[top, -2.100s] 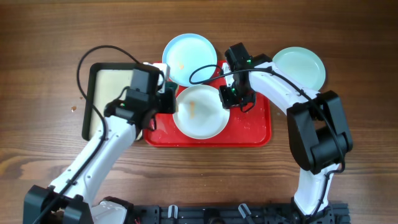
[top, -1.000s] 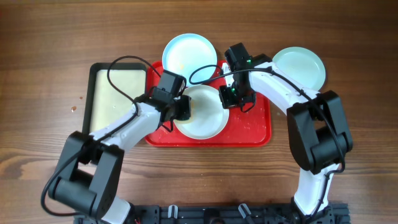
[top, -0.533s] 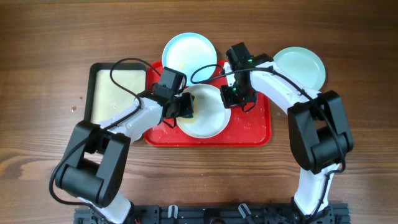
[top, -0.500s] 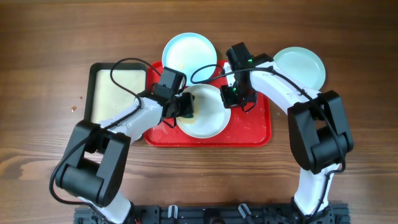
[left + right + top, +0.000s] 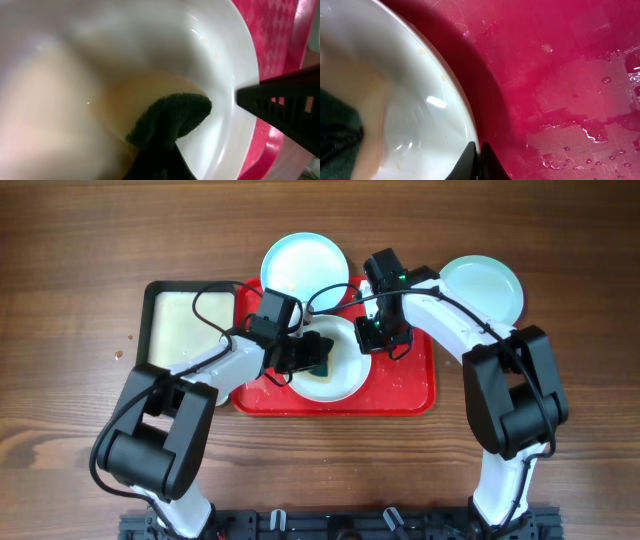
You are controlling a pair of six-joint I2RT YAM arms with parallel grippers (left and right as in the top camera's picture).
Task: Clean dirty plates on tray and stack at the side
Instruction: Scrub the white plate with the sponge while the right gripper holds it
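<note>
The white plate (image 5: pixel 345 380) sits in the middle of the red tray (image 5: pixel 410 395), and both arms meet on it. The right end effector (image 5: pixel 381 338) is pressed together on the plate's right-hand rim; the right wrist view shows its fingertips closed over the edge. The left end effector (image 5: pixel 310 360) reaches in from the left, pinching a dark green pad (image 5: pixel 172 117) that lies on the plate's floor. A few tiny orange specks (image 5: pixel 202 38) sit up the plate's wall beyond the pad, toward the pinned rim, so the next wipe probably has to run rightward, toward the right arm. One turquoise plate (image 5: pixel 305 265) overlaps the tray's far edge; another (image 5: pixel 480 288) rests on the tabletop to the right.
</note>
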